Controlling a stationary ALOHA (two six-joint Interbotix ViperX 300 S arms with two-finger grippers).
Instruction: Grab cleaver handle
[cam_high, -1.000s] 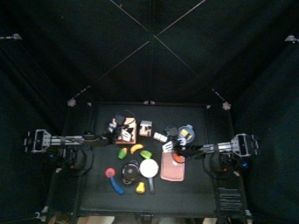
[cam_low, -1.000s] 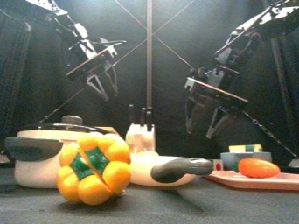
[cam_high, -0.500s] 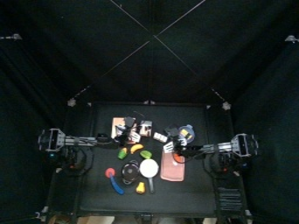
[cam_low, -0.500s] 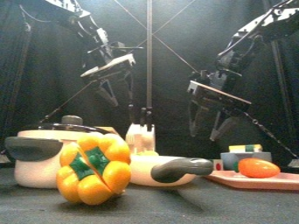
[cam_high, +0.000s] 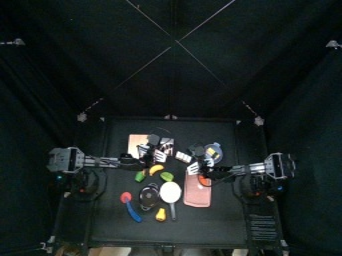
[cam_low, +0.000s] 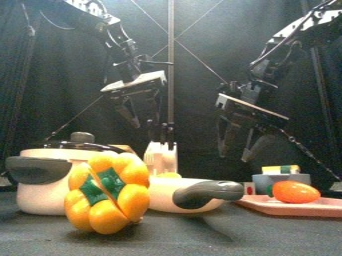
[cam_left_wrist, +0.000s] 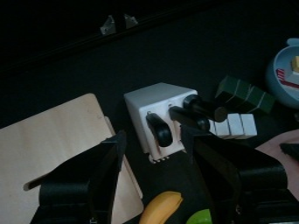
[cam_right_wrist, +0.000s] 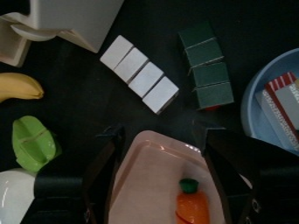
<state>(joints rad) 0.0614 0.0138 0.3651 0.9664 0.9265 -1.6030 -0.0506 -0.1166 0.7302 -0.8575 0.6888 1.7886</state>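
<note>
Both your end effectors, left (cam_left_wrist: 158, 156) and right (cam_right_wrist: 162, 138), hang spread, gripping nothing. The cutting board (cam_right_wrist: 146, 171) lies just right of the counter's (cam_high: 110, 226) centre, carrying a carrot (cam_right_wrist: 191, 206); you can't make out its handle. The blue bowl (cam_right_wrist: 250, 98) holds a small box (cam_right_wrist: 284, 96).

No readable text or labels appear on anything.

You see a yellow pepper (cam_low: 107, 190) up front, a pot (cam_low: 47, 168) behind it, and a carrot (cam_right_wrist: 191, 204) on a pink cutting board (cam_right_wrist: 146, 175).
</note>
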